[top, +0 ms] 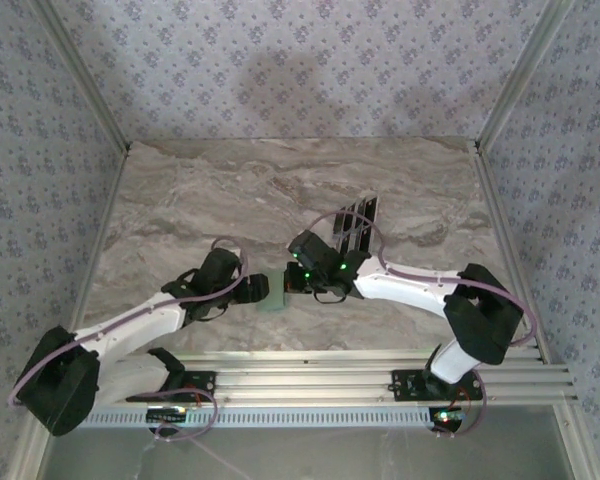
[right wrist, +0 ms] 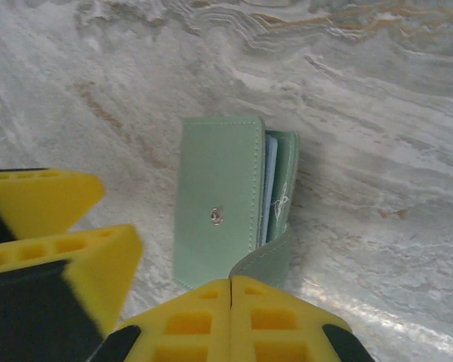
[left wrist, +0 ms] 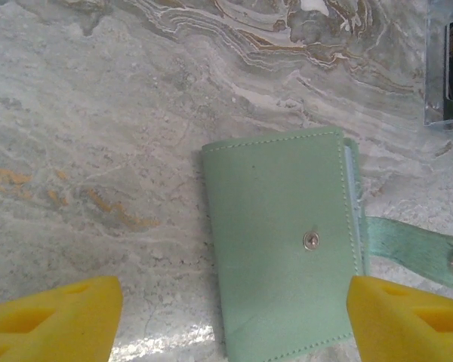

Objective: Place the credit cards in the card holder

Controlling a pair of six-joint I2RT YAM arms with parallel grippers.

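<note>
Marbled tabletop [top: 230, 190] under floral wallpaper [top: 280, 60]; clear box [left wrist: 436, 75] toward the back; grooved rail [top: 330, 380] along near edge.

A: Card holder [left wrist: 283, 241], condition?
B: Pale sage-green and rectangular. It lay flat on the worktop [left wrist: 98, 113], folded shut. One snap stud [left wrist: 311, 240] showed on the top face, and the strap [left wrist: 408, 253] trailed from the open side, where pale edges showed.
A: Credit cards [top: 358, 228]?
B: Dark and glossy, in a clear case [left wrist: 438, 75], apart from the card holder, farther back.
</note>
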